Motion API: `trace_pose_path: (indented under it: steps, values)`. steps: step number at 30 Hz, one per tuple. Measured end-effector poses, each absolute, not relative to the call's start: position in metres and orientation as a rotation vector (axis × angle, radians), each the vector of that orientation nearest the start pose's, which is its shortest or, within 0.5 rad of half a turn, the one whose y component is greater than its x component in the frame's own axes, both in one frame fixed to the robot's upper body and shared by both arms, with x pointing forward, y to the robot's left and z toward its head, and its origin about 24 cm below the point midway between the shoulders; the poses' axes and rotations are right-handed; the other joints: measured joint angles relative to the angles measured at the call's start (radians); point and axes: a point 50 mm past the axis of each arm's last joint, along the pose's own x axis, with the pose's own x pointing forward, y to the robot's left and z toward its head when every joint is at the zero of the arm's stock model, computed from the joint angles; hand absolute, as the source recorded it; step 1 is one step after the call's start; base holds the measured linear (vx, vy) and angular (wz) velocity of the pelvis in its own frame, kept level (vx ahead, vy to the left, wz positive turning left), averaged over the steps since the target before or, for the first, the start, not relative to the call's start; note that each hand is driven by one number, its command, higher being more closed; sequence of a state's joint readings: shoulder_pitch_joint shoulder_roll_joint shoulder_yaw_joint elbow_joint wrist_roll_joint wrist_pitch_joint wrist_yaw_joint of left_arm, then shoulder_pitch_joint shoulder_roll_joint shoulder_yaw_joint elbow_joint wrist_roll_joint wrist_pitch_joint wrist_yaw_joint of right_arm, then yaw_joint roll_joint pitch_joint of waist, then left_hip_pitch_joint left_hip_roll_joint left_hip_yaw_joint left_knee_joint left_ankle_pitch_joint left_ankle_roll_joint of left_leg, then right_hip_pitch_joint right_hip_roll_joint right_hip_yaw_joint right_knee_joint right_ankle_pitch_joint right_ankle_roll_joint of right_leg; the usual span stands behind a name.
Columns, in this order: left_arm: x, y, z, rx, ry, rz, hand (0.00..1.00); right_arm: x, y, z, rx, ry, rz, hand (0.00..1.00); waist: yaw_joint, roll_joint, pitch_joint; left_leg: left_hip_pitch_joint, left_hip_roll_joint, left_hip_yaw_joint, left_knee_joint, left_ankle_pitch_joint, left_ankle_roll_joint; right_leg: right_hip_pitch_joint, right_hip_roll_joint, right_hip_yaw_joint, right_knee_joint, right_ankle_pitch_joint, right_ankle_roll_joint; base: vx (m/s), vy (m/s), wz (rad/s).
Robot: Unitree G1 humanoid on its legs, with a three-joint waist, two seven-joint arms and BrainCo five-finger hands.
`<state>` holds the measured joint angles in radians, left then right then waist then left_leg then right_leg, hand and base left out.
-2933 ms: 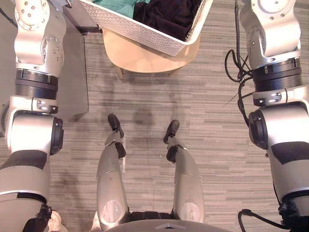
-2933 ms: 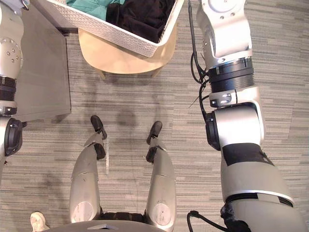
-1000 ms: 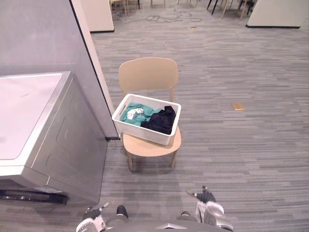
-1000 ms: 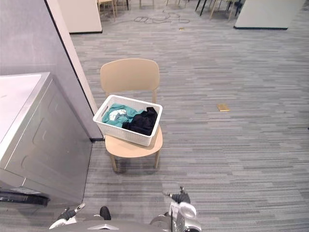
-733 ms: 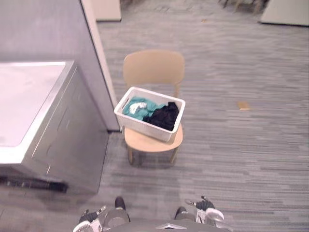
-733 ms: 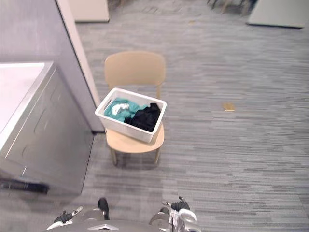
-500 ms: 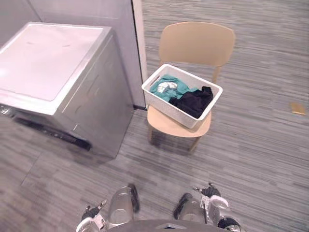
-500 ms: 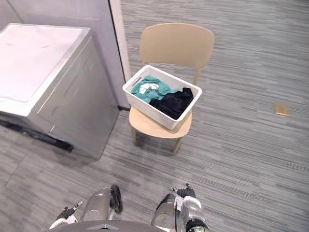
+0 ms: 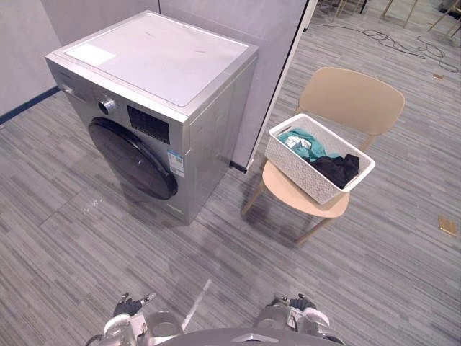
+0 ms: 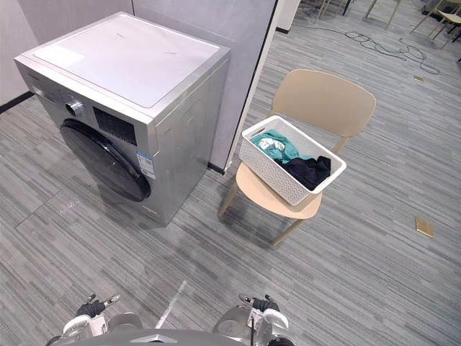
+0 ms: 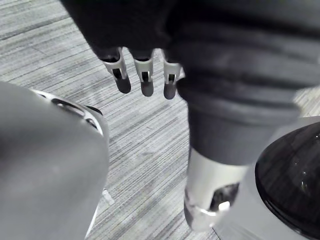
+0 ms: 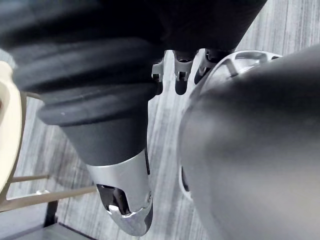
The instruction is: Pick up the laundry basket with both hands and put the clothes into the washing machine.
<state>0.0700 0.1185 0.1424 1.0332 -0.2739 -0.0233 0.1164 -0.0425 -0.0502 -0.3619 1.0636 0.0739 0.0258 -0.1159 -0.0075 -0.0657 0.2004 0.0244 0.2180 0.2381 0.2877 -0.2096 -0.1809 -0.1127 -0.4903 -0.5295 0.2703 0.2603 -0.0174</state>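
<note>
Basket point(image 9: 299, 167) on chair point(image 9: 351, 99), ahead-right, well apart from both hands – R hand point(image 12: 180, 70) nearer. L hand point(image 11: 142, 75) & R hand hang low, fingers relaxed, empty – washer door point(image 9: 133, 157) shut.

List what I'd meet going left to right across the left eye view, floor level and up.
washing machine → laundry basket, sitting on the chair → small tan plate on the floor at the far right edge.
</note>
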Motion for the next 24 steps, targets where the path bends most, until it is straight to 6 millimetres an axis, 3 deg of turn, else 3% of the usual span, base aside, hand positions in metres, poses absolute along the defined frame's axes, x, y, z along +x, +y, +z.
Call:
trace_pose_path:
  steps: [1, 3, 4, 5, 6, 7, 8, 11, 14, 17, 19, 21, 24]
  values:
    - [0.100, 0.221, -0.155, -0.131, 1.049, 0.449, 0.00, 0.131, -0.214, -0.150, 0.159, 1.022, -0.473, 0.00, -0.007, 0.013, 0.004, 0.000, -0.003, -0.009, -0.030, 0.021, 0.005, -0.013, 0.015, 0.049, 0.005, 0.011, -0.015, -0.18, -0.019, 0.28]
    - [0.098, 0.222, -0.156, -0.102, 1.060, 0.428, 0.00, 0.135, -0.213, -0.148, 0.158, 1.004, -0.465, 0.00, -0.012, 0.030, 0.013, 0.008, 0.020, -0.042, -0.072, 0.059, 0.007, -0.037, 0.098, 0.177, 0.134, -0.148, 0.037, -0.10, -0.053, 0.28]
    - [0.094, 0.225, -0.156, -0.105, 1.071, 0.437, 0.00, 0.134, -0.211, -0.149, 0.157, 1.010, -0.457, 0.00, -0.007, 0.026, 0.010, 0.017, 0.030, -0.054, -0.094, 0.078, -0.002, -0.048, 0.153, 0.235, 0.222, -0.263, 0.089, -0.06, -0.172, 0.30]
    - [0.092, 0.228, -0.157, -0.108, 1.075, 0.452, 0.00, 0.129, -0.206, -0.151, 0.158, 1.022, -0.446, 0.00, 0.002, 0.014, 0.005, 0.019, 0.040, -0.069, -0.113, 0.096, -0.013, -0.049, 0.213, 0.299, 0.263, -0.382, 0.114, -0.06, -0.241, 0.33]
    - [0.088, 0.232, -0.156, -0.102, 1.082, 0.471, 0.00, 0.124, -0.198, -0.154, 0.179, 1.033, -0.439, 0.00, 0.010, -0.004, -0.008, 0.014, 0.040, -0.082, -0.129, 0.111, -0.017, -0.034, 0.240, 0.363, 0.231, -0.462, 0.188, -0.05, -0.272, 0.31]
    - [0.087, 0.231, -0.157, -0.108, 1.087, 0.479, 0.00, 0.126, -0.199, -0.153, 0.186, 1.019, -0.444, 0.00, 0.010, -0.003, -0.010, 0.015, 0.048, -0.103, -0.141, 0.124, -0.012, -0.031, 0.259, 0.365, 0.227, -0.488, 0.191, -0.05, -0.247, 0.48]
    - [0.082, 0.232, -0.159, -0.126, 1.107, 0.504, 0.00, 0.128, -0.199, -0.151, 0.194, 1.001, -0.444, 0.00, 0.002, 0.005, -0.018, 0.013, 0.052, -0.134, -0.178, 0.164, 0.053, -0.017, 0.297, 0.379, 0.200, -0.520, 0.171, -0.03, -0.231, 0.65]
    - [0.071, 0.223, -0.164, -0.167, 1.150, 0.529, 0.00, 0.112, -0.211, -0.153, 0.203, 1.015, -0.496, 0.00, -0.005, 0.022, -0.042, -0.009, -0.037, -0.156, -0.214, 0.198, 0.099, 0.051, 0.330, 0.380, 0.080, -0.493, 0.136, 0.05, -0.155, 0.98]
    - [0.060, 0.221, -0.166, -0.204, 1.167, 0.576, 0.00, 0.111, -0.208, -0.155, 0.194, 1.028, -0.471, 0.00, 0.019, 0.034, -0.050, -0.011, -0.035, -0.157, -0.219, 0.222, 0.070, 0.080, 0.333, 0.356, 0.056, -0.471, 0.140, 0.06, -0.017, 0.44]
    - [0.058, 0.222, -0.166, -0.239, 1.162, 0.612, 0.00, 0.125, -0.200, -0.152, 0.196, 0.998, -0.426, 0.00, 0.033, 0.022, -0.039, -0.128, -0.035, -0.155, -0.040, 0.197, 0.032, 0.081, 0.320, 0.331, 0.055, -0.454, 0.140, 0.01, 0.022, 0.36]
    - [0.058, 0.220, -0.166, -0.270, 1.152, 0.640, 0.00, 0.134, -0.197, -0.149, 0.207, 0.975, -0.422, 0.00, 0.038, 0.026, -0.035, -0.197, -0.016, -0.102, 0.081, 0.193, 0.027, 0.084, 0.307, 0.323, 0.066, -0.446, 0.139, -0.02, 0.078, 0.20]
    - [0.058, 0.216, -0.166, -0.281, 1.152, 0.655, 0.00, 0.138, -0.199, -0.145, 0.223, 0.943, -0.438, 0.00, 0.039, 0.043, -0.024, -0.189, 0.002, -0.053, 0.090, 0.178, 0.078, 0.094, 0.300, 0.316, 0.067, -0.448, 0.139, -0.09, 0.091, 0.10]
    - [0.062, 0.214, -0.165, -0.264, 1.147, 0.639, 0.00, 0.133, -0.205, -0.144, 0.265, 0.924, -0.502, 0.00, 0.027, 0.065, -0.019, -0.179, -0.004, -0.010, -0.014, 0.158, 0.103, 0.087, 0.281, 0.273, 0.069, -0.457, 0.135, -0.17, 0.058, 0.45]
